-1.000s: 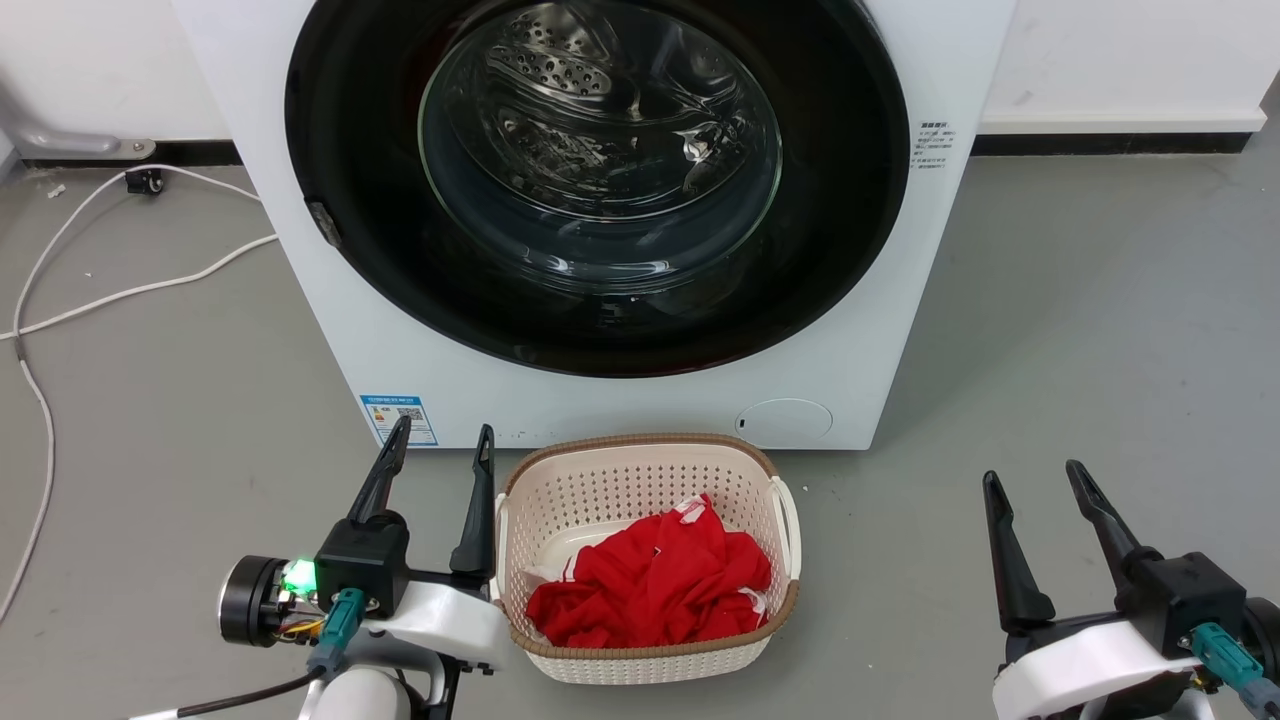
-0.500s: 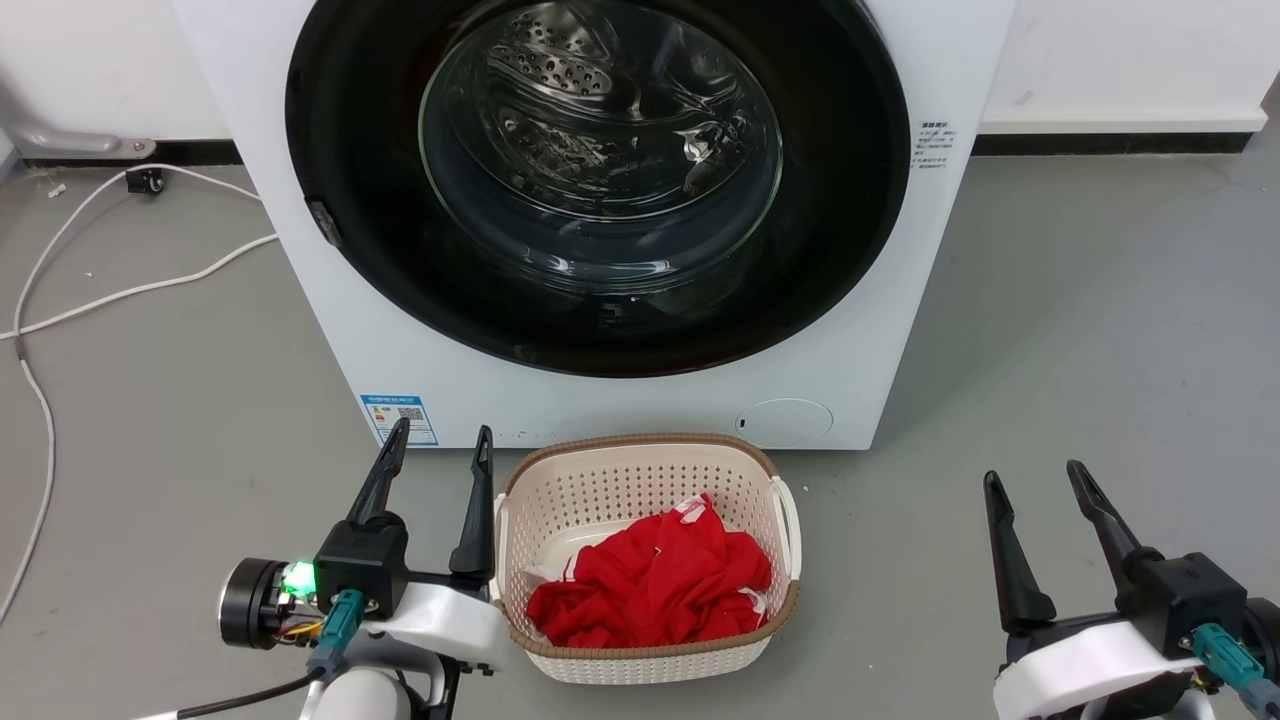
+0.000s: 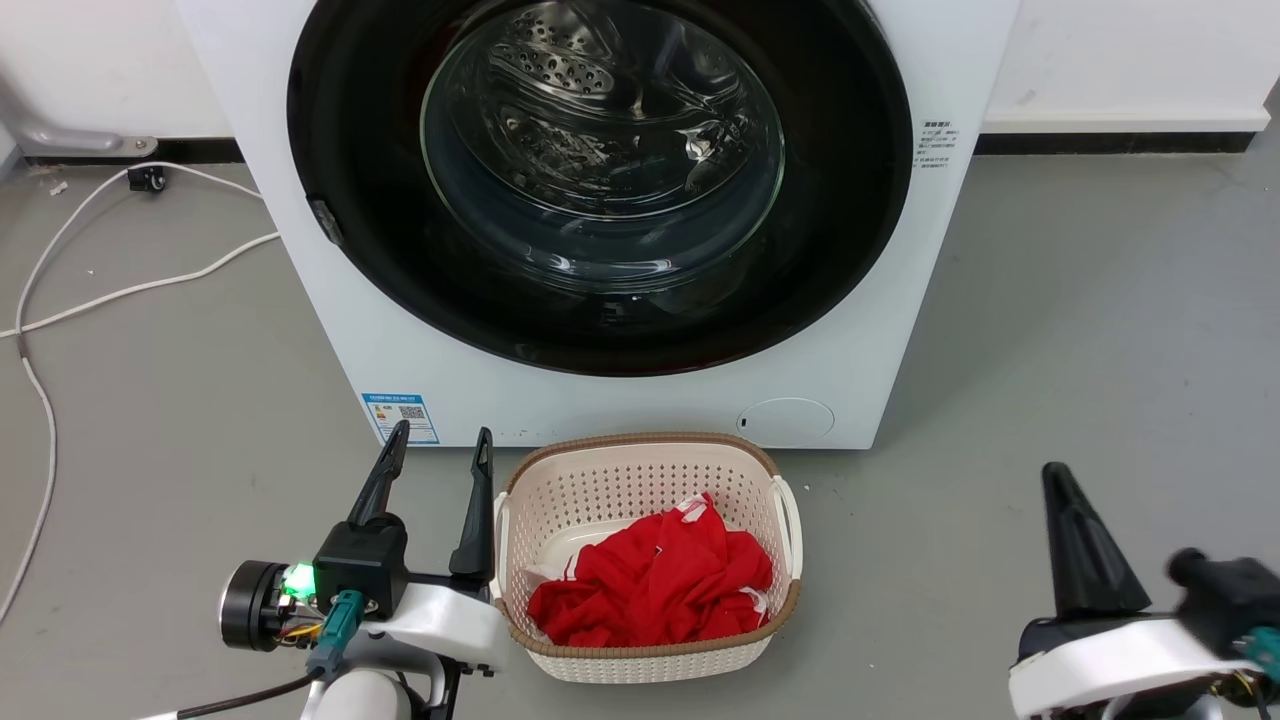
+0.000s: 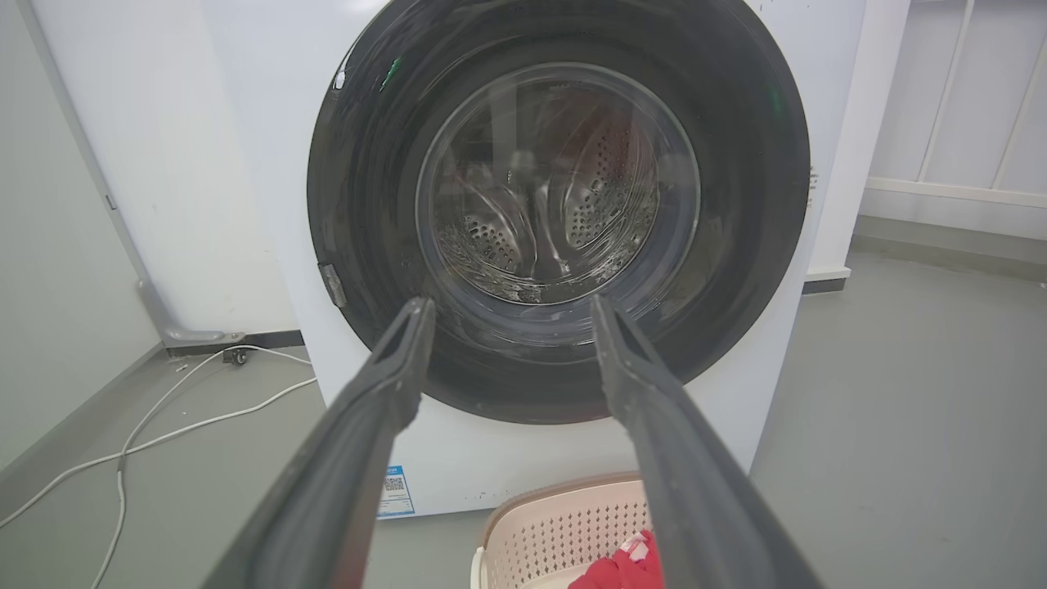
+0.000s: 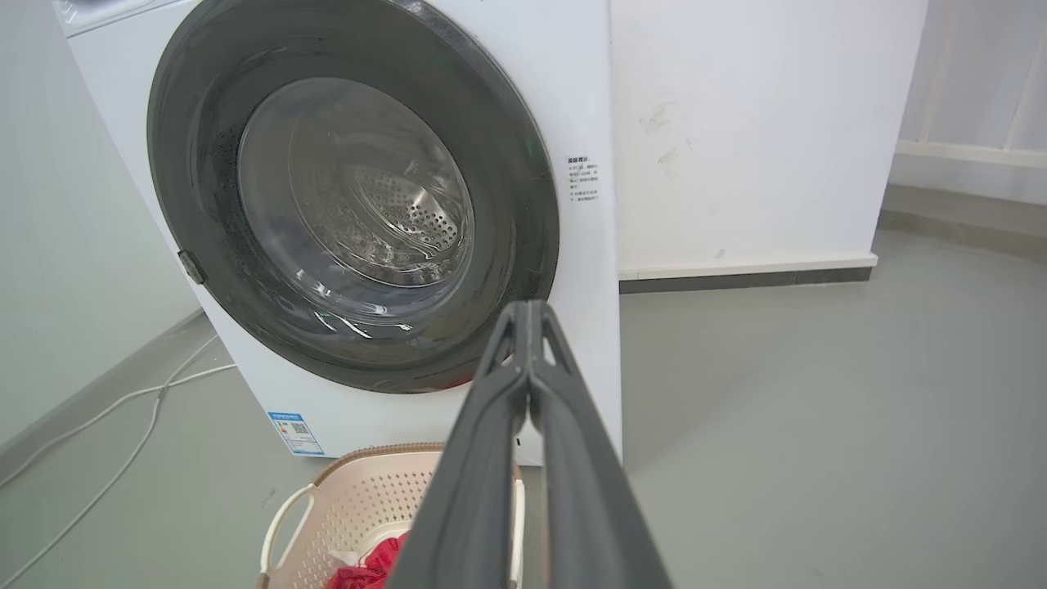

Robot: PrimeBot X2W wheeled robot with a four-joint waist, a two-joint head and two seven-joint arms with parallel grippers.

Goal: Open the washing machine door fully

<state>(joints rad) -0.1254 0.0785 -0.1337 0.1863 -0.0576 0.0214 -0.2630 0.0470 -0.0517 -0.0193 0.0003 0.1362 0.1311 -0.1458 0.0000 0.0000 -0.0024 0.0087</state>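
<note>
The washing machine door [image 3: 360,200] sits closed on the washing machine [image 3: 640,405]. Likely rigid, heavy, slick (glass bowl [image 3: 600,150] fragile); its rim is the hold. Left claw [image 3: 443,430] spread, right claw [image 3: 1052,472] clenched empty.

**Bright, even room light, with one smeared corner**

Soft light falls from above in all three views, without harsh contrast. The washing machine [image 3: 450,390] casts a faint shadow on the grey floor [image 3: 1100,300] along its right side. White streaks of glare cross the glass of the washing machine door [image 3: 600,170]. In the head view the right gripper [image 3: 1056,478] is blurred at the lower right corner, and the rest is sharp. Both wrist views look hazier, with the door's black washed to grey.
</note>
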